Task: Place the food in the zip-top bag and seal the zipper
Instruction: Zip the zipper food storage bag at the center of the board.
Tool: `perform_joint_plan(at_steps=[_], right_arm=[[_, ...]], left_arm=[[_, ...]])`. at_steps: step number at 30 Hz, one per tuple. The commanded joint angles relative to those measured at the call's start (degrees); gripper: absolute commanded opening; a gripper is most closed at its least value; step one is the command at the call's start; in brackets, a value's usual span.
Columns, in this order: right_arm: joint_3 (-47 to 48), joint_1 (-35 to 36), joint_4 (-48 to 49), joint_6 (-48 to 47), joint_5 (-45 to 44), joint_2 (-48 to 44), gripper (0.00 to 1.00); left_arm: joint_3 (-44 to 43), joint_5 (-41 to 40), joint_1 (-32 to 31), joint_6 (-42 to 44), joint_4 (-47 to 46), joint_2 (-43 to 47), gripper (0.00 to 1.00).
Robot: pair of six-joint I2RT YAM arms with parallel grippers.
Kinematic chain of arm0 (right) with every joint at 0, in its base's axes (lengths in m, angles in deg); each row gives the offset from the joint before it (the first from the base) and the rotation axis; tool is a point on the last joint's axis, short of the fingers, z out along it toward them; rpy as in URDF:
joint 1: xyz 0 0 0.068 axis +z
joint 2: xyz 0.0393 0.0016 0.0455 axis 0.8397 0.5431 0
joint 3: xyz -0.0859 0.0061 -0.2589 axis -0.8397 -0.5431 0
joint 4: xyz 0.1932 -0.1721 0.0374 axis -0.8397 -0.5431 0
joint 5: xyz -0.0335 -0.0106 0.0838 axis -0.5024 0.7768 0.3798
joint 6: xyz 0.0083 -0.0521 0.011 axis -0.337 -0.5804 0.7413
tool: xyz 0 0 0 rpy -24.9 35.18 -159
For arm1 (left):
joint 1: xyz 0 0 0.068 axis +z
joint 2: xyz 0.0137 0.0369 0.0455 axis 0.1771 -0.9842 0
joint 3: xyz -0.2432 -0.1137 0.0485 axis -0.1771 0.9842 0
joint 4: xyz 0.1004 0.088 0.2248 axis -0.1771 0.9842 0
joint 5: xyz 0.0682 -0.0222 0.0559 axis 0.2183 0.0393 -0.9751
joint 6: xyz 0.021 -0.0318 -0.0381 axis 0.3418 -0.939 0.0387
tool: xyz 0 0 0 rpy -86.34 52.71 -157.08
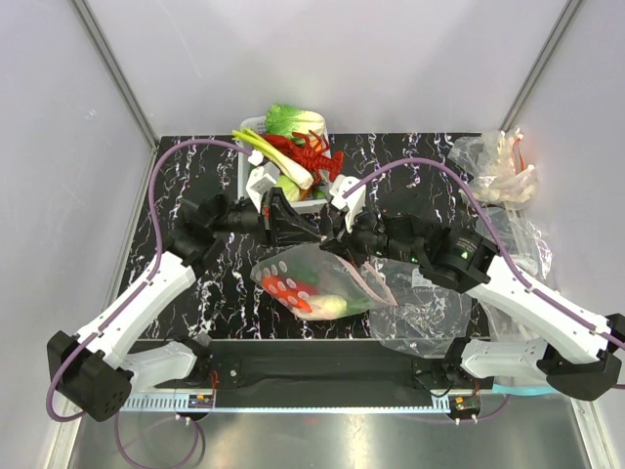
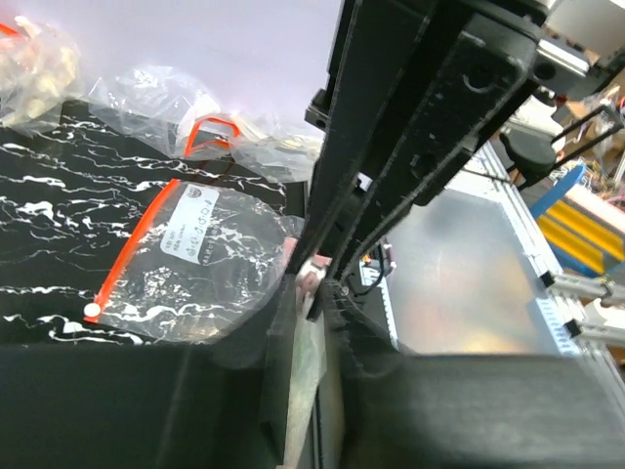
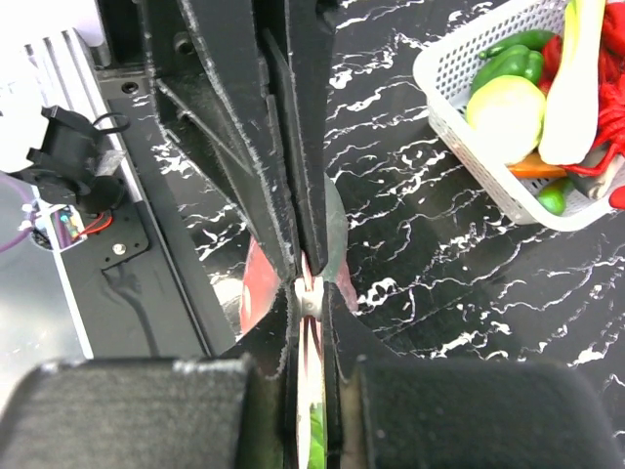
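The zip-top bag hangs over the table's middle with a red dotted piece and a green piece of food inside. Its pink zipper runs along the right edge. My left gripper is shut on the bag's upper corner, with pale film pinched between the jaws in the left wrist view. My right gripper faces it, shut on the zipper at its white slider. The cabbage, leek and lobster sit in the white basket.
Another clear bag with an orange-red strip lies right of the zip-top bag. Crumpled bags are piled at the back right. The basket also holds green peppers and a pale round piece. A black base bar runs along the near edge.
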Motion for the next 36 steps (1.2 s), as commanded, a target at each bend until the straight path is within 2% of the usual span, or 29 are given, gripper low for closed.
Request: perform_joint_plan(at_steps=[1, 3, 4, 5, 7, 8, 10, 11, 12, 21, 30, 36], right_arm=[[3.7, -0.1, 1.1, -0.6, 3.1, 0.2, 0.0], [3.9, -0.3, 0.8, -0.6, 3.0, 0.2, 0.0], [3.9, -0.3, 0.6, -0.6, 3.1, 0.1, 0.0], [3.9, -0.5, 0.6, -0.5, 3.1, 0.2, 0.0], [3.9, -0.6, 0.3, -0.5, 3.7, 0.1, 0.0], [3.9, -0.6, 0.3, -0.5, 3.8, 0.2, 0.0], [3.9, -0.5, 0.1, -0.4, 4.1, 0.3, 0.0], [3.9, -0.6, 0.1, -0.4, 4.1, 0.5, 0.0], [3.9, -0.7, 0.0, -0.4, 4.2, 0.6, 0.0], [0.4, -1.1, -0.8, 0.2, 4.0, -0.4, 0.0], [-4.0, -1.6, -1.7, 1.9, 3.8, -3.2, 0.0], [-4.8, -1.8, -3.9, 3.9, 3.8, -4.8, 0.0]], left_arm=[[-2.3, 2.1, -0.3, 2.0, -2.7, 0.3, 0.0], [-2.0, 2.5, -0.3, 2.3, -2.6, 0.2, 0.0], [-1.8, 2.6, -0.2, 2.5, -2.5, 0.2, 0.12], [-1.6, 2.5, -0.3, 3.1, -2.4, 0.5, 0.18], [-0.9, 2.4, -0.2, 3.4, -2.3, 0.8, 0.25], [-0.8, 2.4, -0.2, 3.5, -2.4, 0.9, 0.25], [-0.7, 2.8, -0.3, 3.1, -3.4, 0.8, 0.21], [-0.8, 3.2, -0.4, 2.3, -3.8, 0.5, 0.03], [-0.7, 3.6, -0.4, 1.9, -4.6, 0.5, 0.0], [-0.8, -3.2, 0.9, 3.2, -1.6, 3.8, 0.0], [2.4, -7.8, 6.4, -3.3, -7.6, 7.0, 0.0], [1.0, -16.0, 12.8, -3.7, -1.0, 6.2, 0.0]])
